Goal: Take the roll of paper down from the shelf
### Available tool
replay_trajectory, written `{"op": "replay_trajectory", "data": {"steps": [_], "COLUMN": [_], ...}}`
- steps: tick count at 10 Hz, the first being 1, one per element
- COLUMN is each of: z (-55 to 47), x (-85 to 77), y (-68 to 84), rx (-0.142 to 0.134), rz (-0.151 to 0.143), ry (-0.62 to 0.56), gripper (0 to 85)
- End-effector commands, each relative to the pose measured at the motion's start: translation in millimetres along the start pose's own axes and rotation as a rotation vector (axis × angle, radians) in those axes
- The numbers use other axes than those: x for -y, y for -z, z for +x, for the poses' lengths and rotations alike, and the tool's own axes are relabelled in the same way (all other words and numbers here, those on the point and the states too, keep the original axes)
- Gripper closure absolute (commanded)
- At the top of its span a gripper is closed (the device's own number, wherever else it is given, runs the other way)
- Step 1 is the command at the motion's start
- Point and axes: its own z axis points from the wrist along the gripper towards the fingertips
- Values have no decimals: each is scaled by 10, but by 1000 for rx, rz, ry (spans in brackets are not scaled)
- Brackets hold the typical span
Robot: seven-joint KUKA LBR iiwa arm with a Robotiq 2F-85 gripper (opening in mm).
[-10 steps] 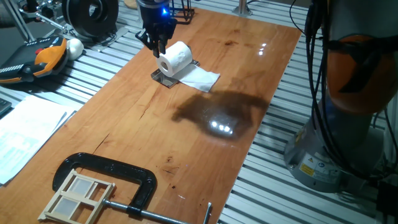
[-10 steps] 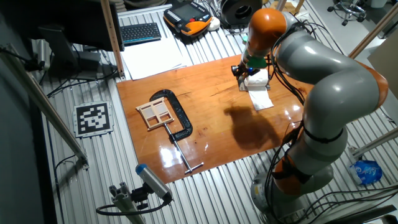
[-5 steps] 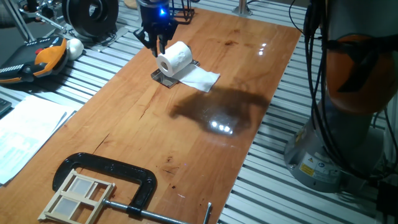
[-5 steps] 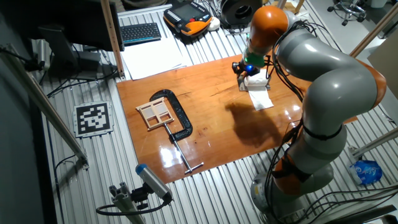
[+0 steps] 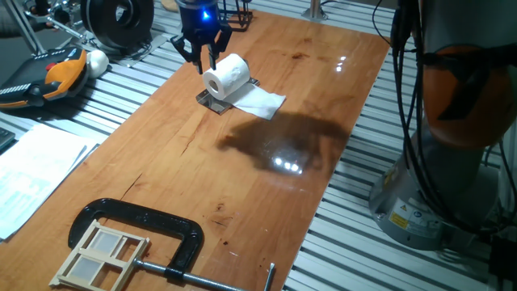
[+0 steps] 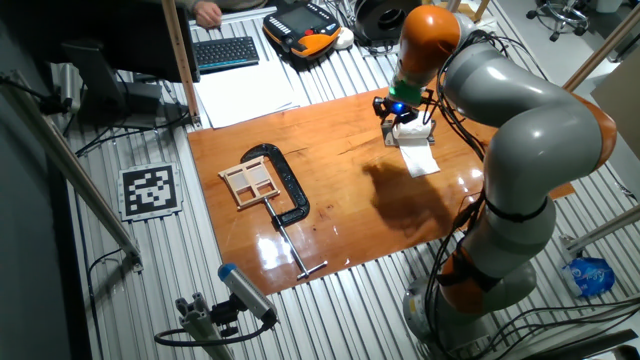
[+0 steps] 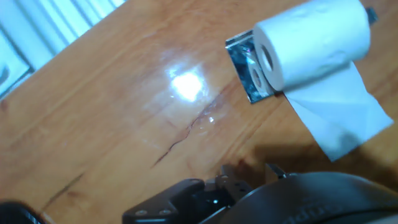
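The setup sits on a glossy reddish-brown wooden board (image 5: 266, 129) laid over a ribbed metal bench (image 5: 452, 267), with a bright lamp glare and the arm's dark shadow smeared across the middle of the wood. Near the front edge a big black C-clamp (image 5: 153, 234) is lying flat, wrapped around a small pale wooden frame (image 5: 101, 255). Off to the side, white printed sheets (image 5: 32, 174) are spread on the bench, an orange and black pendant (image 5: 44, 77) and a small white ball (image 5: 97, 61) can be seen further back, and a keyboard (image 6: 225, 50) is visible in the other fixed view.

The roll of paper (image 5: 227, 76) is found on its side on the shelf (image 5: 212, 100), at the far end of the board, with its loose sheet (image 5: 260, 103) draped down onto the wood. In the hand view the hollow core is turned toward the camera and the shelf's shiny edge shows just under it.

The gripper (image 5: 201, 55) is hung above and just to the side of the roll, fingers parted and nothing held between them, blue light on above.

Compared with a second ago, the gripper has shifted slightly away from the roll; roll, sheet and shelf have been left exactly where they were.
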Motion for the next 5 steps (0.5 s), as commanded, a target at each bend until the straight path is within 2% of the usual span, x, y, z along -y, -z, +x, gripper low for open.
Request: {"op": "replay_trajectory", "data": {"steps": [1,2,3,5], "z": [3,13,17,21], "x": [-6,-4,-2,-8], "y": [5,4,6,24], "rx": [-7,-18,-16,25], "rz": [10,10,15,39], "ry": [-339,-344,-351,-351], "gripper": [510,510,510,510]}}
